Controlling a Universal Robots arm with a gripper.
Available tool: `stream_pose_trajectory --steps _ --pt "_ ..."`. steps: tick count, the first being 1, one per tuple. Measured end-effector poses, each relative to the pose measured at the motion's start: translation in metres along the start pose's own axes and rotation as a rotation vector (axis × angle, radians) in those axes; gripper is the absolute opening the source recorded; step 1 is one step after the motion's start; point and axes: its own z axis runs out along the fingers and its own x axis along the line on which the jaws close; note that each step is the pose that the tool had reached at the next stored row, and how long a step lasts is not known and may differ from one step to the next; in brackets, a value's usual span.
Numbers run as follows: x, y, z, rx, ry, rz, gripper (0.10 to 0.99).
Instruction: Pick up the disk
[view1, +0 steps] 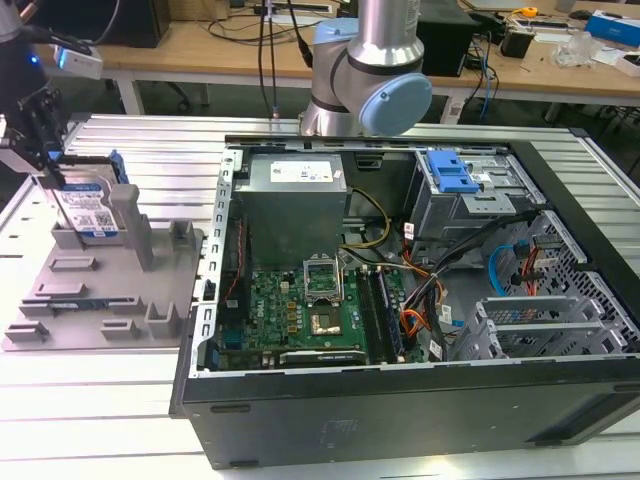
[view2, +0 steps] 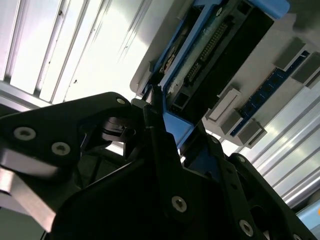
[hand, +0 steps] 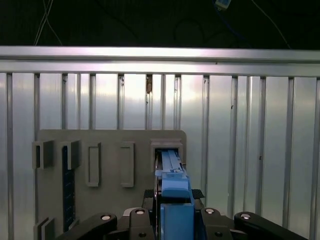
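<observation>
The disk (view1: 88, 208) stands on edge in a slot at the back of the grey fixture tray (view1: 100, 295), at the exterior view's left. Its blue-and-white label faces the camera and blue rails run along its sides. My gripper (view1: 52, 178) comes down onto its upper end, one black finger on each side. In the first wrist view the blue rail of the disk (hand: 172, 182) sits clamped between the fingers of the gripper (hand: 172, 196), above the tray (hand: 110, 142). The second wrist view shows the disk's connector edge (view2: 210, 45) held at the gripper (view2: 165, 107).
An open black computer case (view1: 400, 420) fills the exterior view's middle and right, with a blue drive-bay bracket (view1: 450, 172) inside. The arm's base joint (view1: 365, 85) stands behind the case. Tray and case rest on a slatted metal table (view1: 90, 400).
</observation>
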Motion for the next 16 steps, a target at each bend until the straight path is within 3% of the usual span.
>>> stream_pose_trajectory --steps 6,16 --pt "0.0003 -0.0001 -0.0063 0.000 -0.0034 0.000 0.369" --pt "0.0012 -0.0004 -0.0352 0.000 -0.0110 0.000 0.369"
